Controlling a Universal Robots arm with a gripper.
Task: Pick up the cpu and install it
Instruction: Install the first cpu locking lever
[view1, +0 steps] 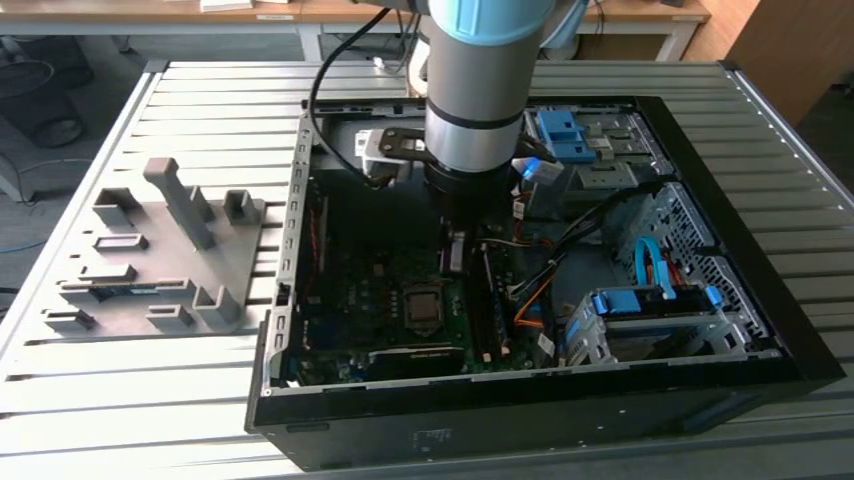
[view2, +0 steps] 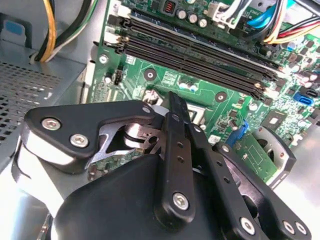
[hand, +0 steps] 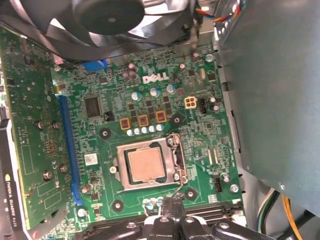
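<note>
arm: silver tube, pale-blue cap, black cable | claw: black links, silver screws

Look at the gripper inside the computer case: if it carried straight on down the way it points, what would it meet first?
Probably the green motherboard, near the memory slots beside the cpu in its socket; the gripper points there, though depth is unclear.

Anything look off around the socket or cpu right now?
Nothing stands out. In the first wrist view the cpu lies flat and square inside the socket frame, with no tilt that shows. The green motherboard around it looks intact, no loose parts on it. The gripper hangs just above the board, beside the socket.
</note>
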